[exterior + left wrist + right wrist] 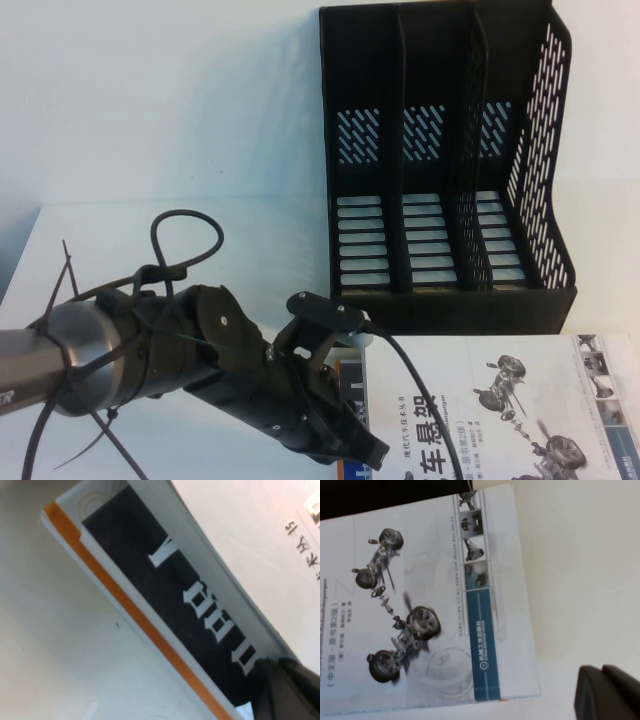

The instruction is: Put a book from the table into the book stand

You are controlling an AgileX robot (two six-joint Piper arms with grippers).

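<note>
Flanking book (520, 420), seemingly "车悬架": both pincers (368, 455) (607, 692)

The left arm (150, 345), lower left of the frame: steel-grey tube, black housing, looped black cables, zip ties.

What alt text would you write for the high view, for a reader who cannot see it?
The left arm's tool reaches down to the left edge of the white book lying on the white table. Behind the book, an empty black three-compartment book stand stands upright. The right tool is not visible here.
</note>
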